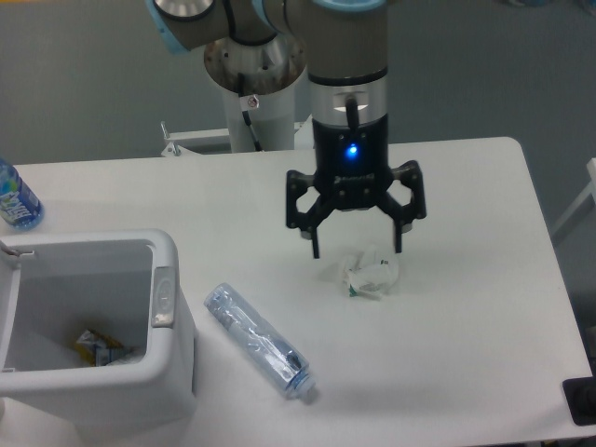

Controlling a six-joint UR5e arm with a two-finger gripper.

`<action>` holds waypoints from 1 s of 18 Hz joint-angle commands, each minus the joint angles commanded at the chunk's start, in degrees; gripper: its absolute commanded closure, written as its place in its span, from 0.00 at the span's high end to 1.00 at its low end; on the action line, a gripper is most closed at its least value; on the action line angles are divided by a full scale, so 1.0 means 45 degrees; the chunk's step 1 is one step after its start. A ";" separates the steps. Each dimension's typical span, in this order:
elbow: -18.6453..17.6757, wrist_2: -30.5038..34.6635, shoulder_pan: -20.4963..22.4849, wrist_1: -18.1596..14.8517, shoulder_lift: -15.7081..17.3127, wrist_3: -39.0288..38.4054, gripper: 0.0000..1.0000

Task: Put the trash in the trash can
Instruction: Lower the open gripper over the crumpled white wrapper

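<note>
Camera: gripper (357, 250) spread wide, holding nothing, fingers straddling above the wrapper (371, 274) mid-table. Bottle (259, 341) lies diagonally near the front edge, just right of the bin (173, 279) at the table's (484, 307) left-front corner. Bare tabletop right of the wrapper.

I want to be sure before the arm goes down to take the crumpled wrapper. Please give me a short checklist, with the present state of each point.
1. Gripper open wide enough for the crumpled white wrapper: ok, fingers are spread.
2. Gripper centred over the wrapper: cannot tell; the wrapper looks slightly to one side, and one view gives no depth.
3. Nothing held in the gripper: ok.
4. Crushed clear plastic bottle away from the grasp area: ok, it lies apart, nearer the bin.
5. White trash bin open to receive: ok, no lid over it; a yellowish item already lies inside.
6. Blue-labelled bottle out of the way: ok, at the far table edge.
</note>
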 joint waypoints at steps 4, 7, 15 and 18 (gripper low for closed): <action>-0.0293 0.0156 0.0079 0.0019 0.0137 0.0663 1.00; -0.0586 0.0721 -0.0019 0.0176 0.0235 0.0625 1.00; -0.2498 0.0821 -0.0038 0.0586 0.0644 0.0624 1.00; -0.3415 0.1170 -0.0097 0.0488 0.0626 0.1498 1.00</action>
